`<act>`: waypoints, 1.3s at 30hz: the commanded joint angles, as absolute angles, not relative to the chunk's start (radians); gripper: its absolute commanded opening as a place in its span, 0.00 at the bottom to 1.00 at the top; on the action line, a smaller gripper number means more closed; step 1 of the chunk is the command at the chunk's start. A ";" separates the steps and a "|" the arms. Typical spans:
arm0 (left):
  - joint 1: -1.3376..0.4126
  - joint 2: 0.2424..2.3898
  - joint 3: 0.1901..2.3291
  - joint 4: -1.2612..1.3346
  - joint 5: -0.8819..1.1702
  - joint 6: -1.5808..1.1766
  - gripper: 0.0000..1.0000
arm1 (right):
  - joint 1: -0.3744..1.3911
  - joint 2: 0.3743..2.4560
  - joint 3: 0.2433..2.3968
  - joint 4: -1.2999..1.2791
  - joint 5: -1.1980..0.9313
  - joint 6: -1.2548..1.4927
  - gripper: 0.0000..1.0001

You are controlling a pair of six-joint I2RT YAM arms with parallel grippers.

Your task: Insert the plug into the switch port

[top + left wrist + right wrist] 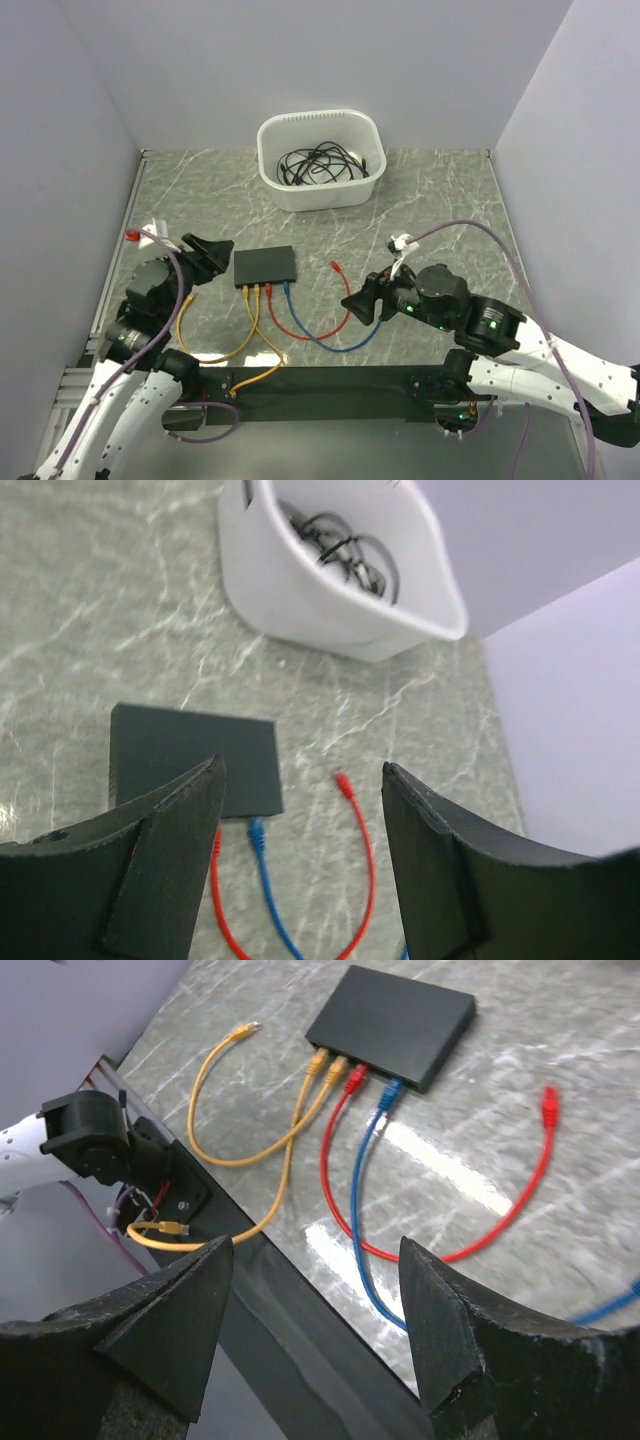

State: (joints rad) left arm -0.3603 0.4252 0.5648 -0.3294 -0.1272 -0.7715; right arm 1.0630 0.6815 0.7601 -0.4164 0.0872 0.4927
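Observation:
The black switch box (pixel 265 265) lies flat on the marble table, its ports along the near edge. Two yellow plugs, a red plug and a blue plug (pixel 390 1090) sit in those ports. The red cable loops round to a free red plug (pixel 336 266) lying on the table right of the box; it also shows in the left wrist view (pixel 343 780) and the right wrist view (pixel 548 1105). My left gripper (pixel 215 252) is open and empty just left of the box (pixel 195 760). My right gripper (pixel 357 303) is open and empty, right of the cables and near the free plug.
A white tub (pixel 320 160) with black cables stands at the back centre. One yellow cable's free end (pixel 243 1030) lies left of the box; the other (pixel 170 1228) hangs over the table's near edge by the black rail (pixel 330 385). Walls close in both sides.

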 commanded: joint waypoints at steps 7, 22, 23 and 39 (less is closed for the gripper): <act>-0.364 0.344 0.756 -0.523 -0.146 -0.540 0.71 | 1.069 0.451 0.808 -0.643 0.229 0.489 0.74; -0.364 0.215 0.715 -0.508 -0.150 -0.542 0.72 | 1.068 0.353 0.788 -0.630 0.256 0.503 0.75; -0.364 0.221 0.715 -0.506 -0.149 -0.543 0.72 | 1.068 0.354 0.788 -0.632 0.252 0.503 0.75; -0.364 0.221 0.710 -0.505 -0.156 -0.543 0.72 | 1.069 0.344 0.785 -0.606 0.242 0.472 0.73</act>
